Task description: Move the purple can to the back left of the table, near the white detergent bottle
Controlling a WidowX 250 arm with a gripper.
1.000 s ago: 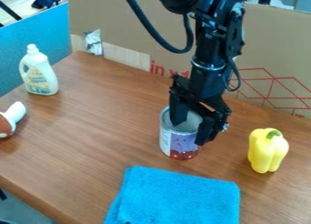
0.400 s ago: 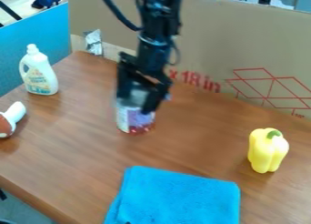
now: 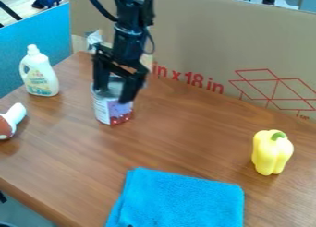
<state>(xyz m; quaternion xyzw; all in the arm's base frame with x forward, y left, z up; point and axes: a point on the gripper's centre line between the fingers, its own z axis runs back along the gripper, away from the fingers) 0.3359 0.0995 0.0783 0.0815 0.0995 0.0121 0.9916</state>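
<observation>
The black gripper (image 3: 112,90) hangs over the left back part of the table, its two fingers on either side of a metal can (image 3: 112,111). It is shut on the can's upper part. The can is upright, with a white and purple label and red near the bottom. Left of it stands a white detergent bottle (image 3: 40,74). A yellow bell pepper (image 3: 271,153) stands at the right, and a folded blue towel (image 3: 179,200) lies at the front.
A white and brown object (image 3: 14,119) lies at the wooden table's (image 3: 68,161) left edge. Behind the table stands a cardboard panel (image 3: 203,37) with red print, and at the left back a blue panel (image 3: 52,34).
The gripper and the can have moved together to the left and toward the back of the table, away from the towel and the pepper. The other objects have stayed put.
</observation>
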